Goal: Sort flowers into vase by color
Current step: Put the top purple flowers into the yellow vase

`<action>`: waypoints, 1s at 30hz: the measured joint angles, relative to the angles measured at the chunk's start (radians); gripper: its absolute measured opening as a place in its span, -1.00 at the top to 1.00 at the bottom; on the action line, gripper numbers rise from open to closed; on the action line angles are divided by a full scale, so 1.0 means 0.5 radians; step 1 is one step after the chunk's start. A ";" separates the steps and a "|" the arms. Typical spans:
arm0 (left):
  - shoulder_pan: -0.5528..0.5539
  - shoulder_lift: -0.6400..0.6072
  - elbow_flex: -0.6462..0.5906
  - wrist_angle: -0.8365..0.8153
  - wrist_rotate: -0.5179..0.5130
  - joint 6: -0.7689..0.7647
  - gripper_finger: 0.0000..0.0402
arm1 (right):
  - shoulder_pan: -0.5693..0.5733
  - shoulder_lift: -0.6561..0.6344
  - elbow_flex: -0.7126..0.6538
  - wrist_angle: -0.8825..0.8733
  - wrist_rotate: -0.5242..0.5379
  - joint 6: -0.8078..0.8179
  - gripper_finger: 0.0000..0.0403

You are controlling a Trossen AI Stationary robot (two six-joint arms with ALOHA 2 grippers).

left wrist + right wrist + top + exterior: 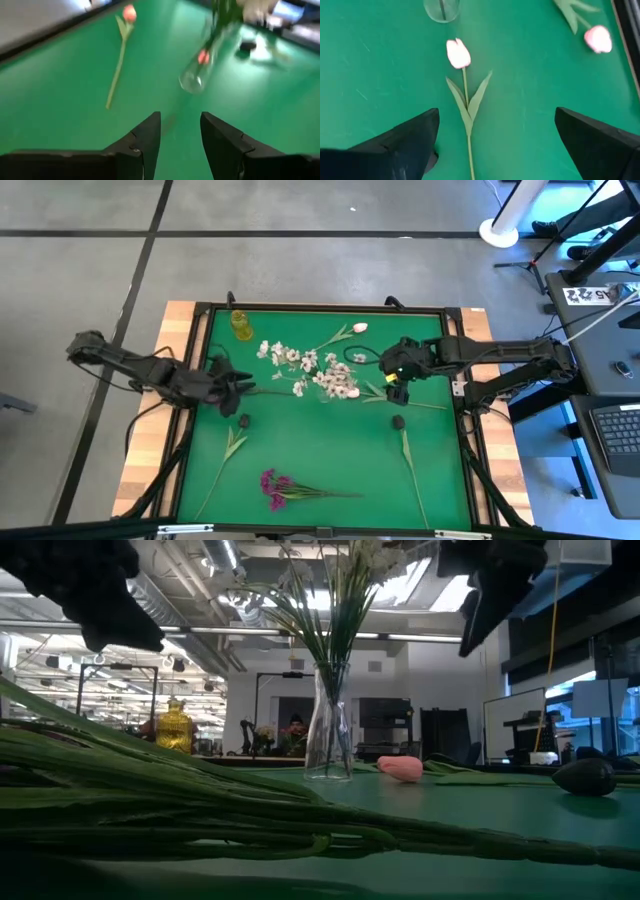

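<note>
A clear glass vase (335,383) stands mid-table on its base and holds white blossom sprays (290,358); it also shows in the low view (329,740). A pale pink tulip (458,53) lies flat on the green mat beyond my right gripper (497,116), which hangs open above its stem. A second pink tulip (357,328) lies toward the far edge. A magenta cluster (275,485) lies near the front edge. My left gripper (180,122) hovers open left of the vase with nothing between its fingers.
A yellow bottle-shaped vase (241,325) stands at the far left of the mat. Leafy stems lie at the near left (232,445) and near right (408,460). Two dark buds (243,420) (398,421) lie on the mat. A black frame (320,308) rims the mat.
</note>
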 joint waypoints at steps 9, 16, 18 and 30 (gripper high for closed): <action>-0.001 0.473 0.206 -0.314 0.255 -0.104 0.32 | 0.000 0.002 -0.167 0.079 -0.002 0.031 -0.95; -0.001 0.712 0.333 -0.882 0.423 -0.469 0.16 | 0.000 0.002 -0.218 0.121 -0.002 0.036 -0.95; 0.000 0.765 0.364 -0.995 0.436 -0.549 0.10 | 0.000 0.002 -0.218 0.145 -0.002 0.036 -0.95; 0.379 1.097 0.408 -1.193 0.687 -0.476 -0.06 | 0.000 0.002 -0.218 0.244 -0.054 0.024 -0.95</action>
